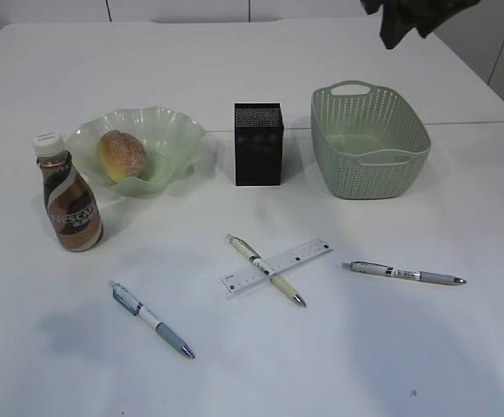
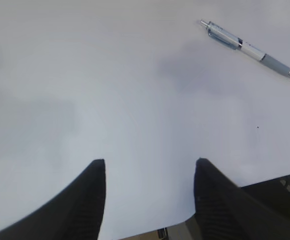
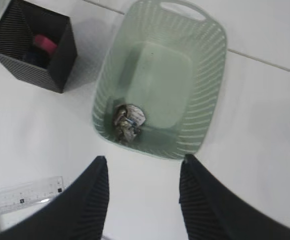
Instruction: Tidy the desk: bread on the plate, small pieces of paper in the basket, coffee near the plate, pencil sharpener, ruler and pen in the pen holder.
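The bread (image 1: 122, 155) lies on the plate (image 1: 169, 130), with the coffee (image 1: 69, 201) standing just left of it. A crumpled small piece of paper (image 3: 129, 121) sits in the basket (image 3: 205, 85). The pen holder (image 1: 258, 143) stands between plate and basket; a pink item (image 3: 45, 44), possibly the pencil sharpener, is inside it. The ruler (image 1: 278, 265) lies across a yellowish pen (image 1: 265, 269). A blue pen (image 1: 152, 319) and a grey pen (image 1: 404, 274) lie apart. My right gripper (image 3: 145, 157) hangs open before the basket. My left gripper (image 2: 150, 161) is open over bare desk (image 2: 110, 90).
The desk's front edge shows just beneath my left fingers (image 2: 85, 200). A seam between two tabletops runs behind the basket (image 3: 265, 60). A dark part of the right arm (image 1: 413, 22) hangs at the top right of the exterior view.
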Tool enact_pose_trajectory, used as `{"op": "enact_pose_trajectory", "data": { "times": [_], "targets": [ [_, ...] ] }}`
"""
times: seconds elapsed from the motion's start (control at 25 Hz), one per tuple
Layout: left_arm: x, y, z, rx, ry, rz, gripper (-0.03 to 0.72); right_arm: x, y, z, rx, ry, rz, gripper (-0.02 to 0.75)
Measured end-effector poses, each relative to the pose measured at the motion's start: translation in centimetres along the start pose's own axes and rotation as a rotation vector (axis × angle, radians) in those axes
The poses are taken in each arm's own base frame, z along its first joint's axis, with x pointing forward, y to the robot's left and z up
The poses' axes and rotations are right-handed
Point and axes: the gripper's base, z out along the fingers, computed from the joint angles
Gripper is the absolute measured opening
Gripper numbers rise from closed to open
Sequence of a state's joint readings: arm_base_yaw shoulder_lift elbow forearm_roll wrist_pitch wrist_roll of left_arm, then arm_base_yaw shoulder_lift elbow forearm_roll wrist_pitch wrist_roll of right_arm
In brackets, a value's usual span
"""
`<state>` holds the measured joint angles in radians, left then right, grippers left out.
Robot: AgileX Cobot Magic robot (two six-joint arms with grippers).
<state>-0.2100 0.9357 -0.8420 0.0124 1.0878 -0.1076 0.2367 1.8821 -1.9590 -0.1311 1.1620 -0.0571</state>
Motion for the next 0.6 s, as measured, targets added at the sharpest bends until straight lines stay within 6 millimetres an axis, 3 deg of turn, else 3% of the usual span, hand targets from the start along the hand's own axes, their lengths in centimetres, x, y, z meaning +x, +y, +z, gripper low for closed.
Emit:
{"op": "enact_pose_trajectory", "data": {
  "times": [0.32,0.6],
  "targets": [
    [-0.7,-1.1,0.3,0.119,-0.045,0.040,0.394,1.2,-6.0,-0.8,0.062,0.007,0.140,0.374],
    [-1.8,-1.9,2.8,0.185,0.033,0.048,0.394,2.3,-7.2,-0.7,0.034,0.079,0.196,0.373]
  ]
}}
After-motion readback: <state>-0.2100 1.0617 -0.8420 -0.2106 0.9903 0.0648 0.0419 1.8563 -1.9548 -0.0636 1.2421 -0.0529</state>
